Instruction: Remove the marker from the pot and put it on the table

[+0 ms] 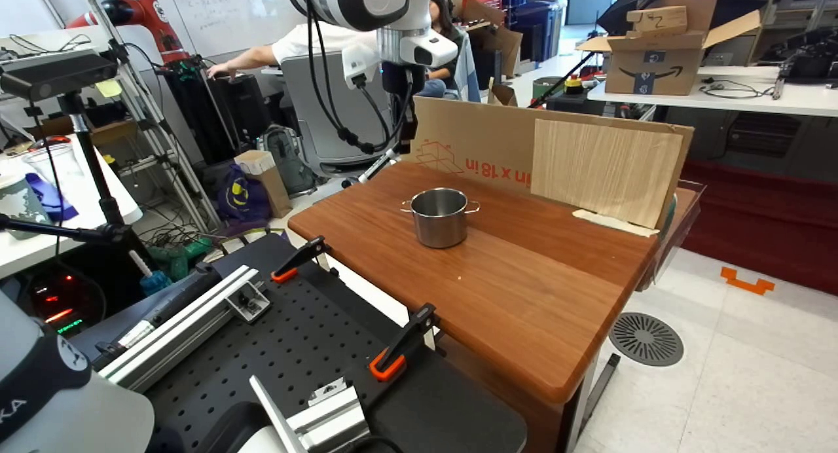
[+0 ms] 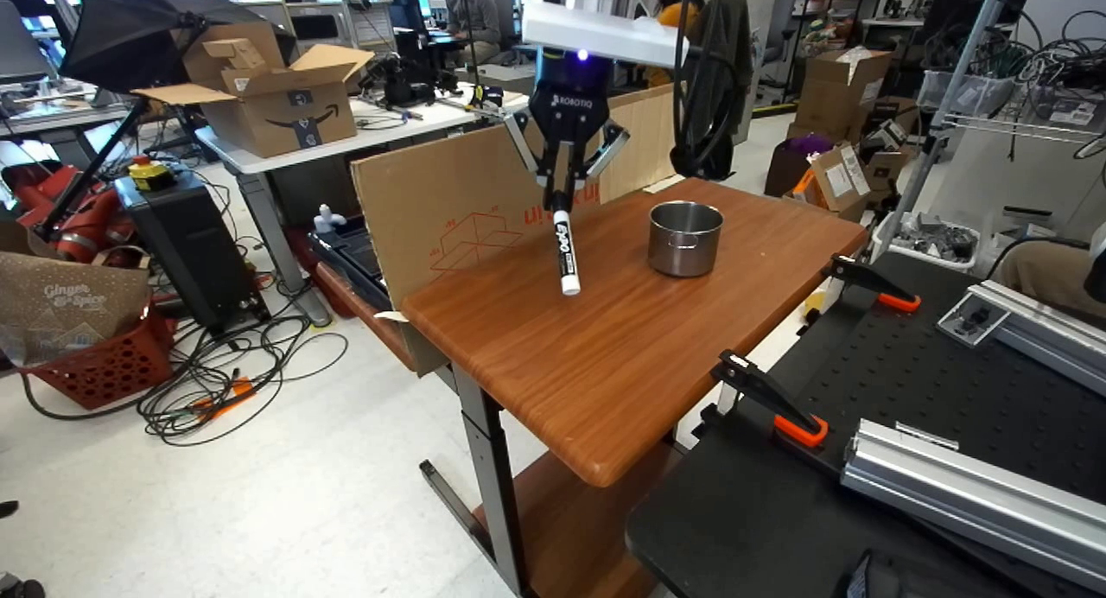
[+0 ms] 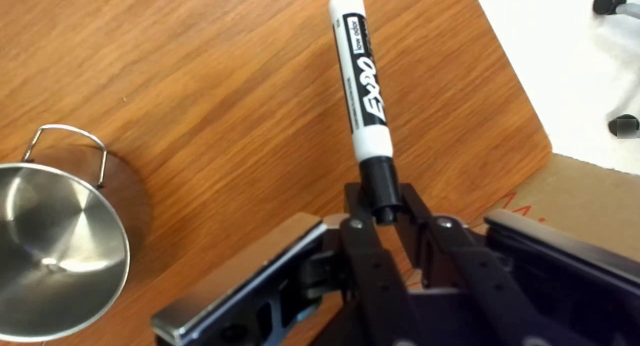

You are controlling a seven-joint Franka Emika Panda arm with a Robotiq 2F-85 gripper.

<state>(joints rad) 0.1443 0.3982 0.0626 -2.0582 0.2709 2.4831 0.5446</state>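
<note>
The marker [image 2: 566, 251] is hanging near the centre of an exterior view, tilted slightly, with the gripper [image 2: 562, 198] clamping its black cap. In the wrist view, its white end is pointing toward the top of the frame. The pot [image 3: 70, 228] is standing at lower left on the table [image 3: 225, 111], apart from the marker. Printed cardboard [image 3: 585, 208] is showing at lower right.
</note>
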